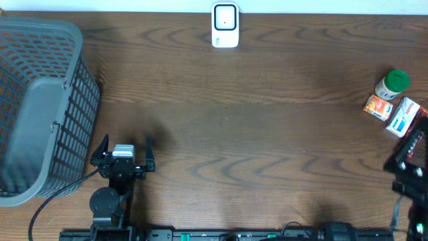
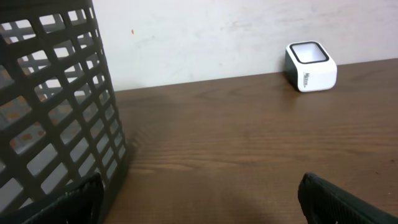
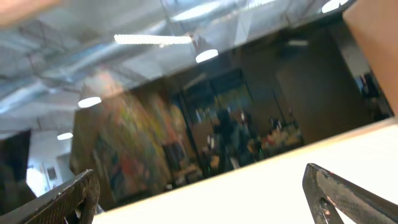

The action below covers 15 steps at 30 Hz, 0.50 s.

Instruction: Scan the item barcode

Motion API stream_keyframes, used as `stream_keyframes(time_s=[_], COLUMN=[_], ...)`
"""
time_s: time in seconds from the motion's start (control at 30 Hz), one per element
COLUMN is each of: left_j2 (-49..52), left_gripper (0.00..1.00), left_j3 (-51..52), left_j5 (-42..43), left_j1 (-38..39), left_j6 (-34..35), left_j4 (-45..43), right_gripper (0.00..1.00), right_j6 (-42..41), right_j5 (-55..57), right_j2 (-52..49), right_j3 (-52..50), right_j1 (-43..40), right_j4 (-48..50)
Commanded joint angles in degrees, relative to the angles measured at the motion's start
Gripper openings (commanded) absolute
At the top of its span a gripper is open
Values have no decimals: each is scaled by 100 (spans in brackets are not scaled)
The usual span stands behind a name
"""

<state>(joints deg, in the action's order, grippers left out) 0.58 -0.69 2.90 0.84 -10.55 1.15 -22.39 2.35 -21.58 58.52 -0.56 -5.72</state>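
Note:
Four items lie at the table's right edge: a white bottle with a green cap (image 1: 391, 84), a small orange box (image 1: 378, 107), a white and blue box (image 1: 405, 116) and a red packet. The white barcode scanner (image 1: 225, 25) stands at the far middle edge and shows in the left wrist view as the scanner (image 2: 310, 66). My right gripper (image 1: 409, 154) is just in front of the items, open and empty, tilted up; its view (image 3: 205, 199) shows only the room beyond. My left gripper (image 1: 127, 142) is open and empty near the basket, low over bare wood (image 2: 202, 202).
A large grey mesh basket (image 1: 40, 107) fills the left side, and its wall (image 2: 56, 106) stands close to my left finger. A pale wall runs behind the table's far edge. A cable trails from the left arm's base.

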Motion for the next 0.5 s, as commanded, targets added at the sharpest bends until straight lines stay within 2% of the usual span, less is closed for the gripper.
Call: stream_keyframes(time_s=[0.0, 0.1, 0.47], left_j2=[-48, -35, -35], left_gripper=[99, 99, 99], left_j3=[46, 46, 46], left_j5=[-13, -15, -13], left_j1=[-17, -17, -17], left_j6=[-55, -55, -57], left_j4=[267, 267, 267], right_gripper=[99, 99, 99], right_j6=[-70, -70, -70], right_j5=[79, 79, 85], right_j2=[514, 868, 1217], right_j3=[17, 17, 17], right_j1=[98, 98, 98], right_j4=[-24, -94, -229])
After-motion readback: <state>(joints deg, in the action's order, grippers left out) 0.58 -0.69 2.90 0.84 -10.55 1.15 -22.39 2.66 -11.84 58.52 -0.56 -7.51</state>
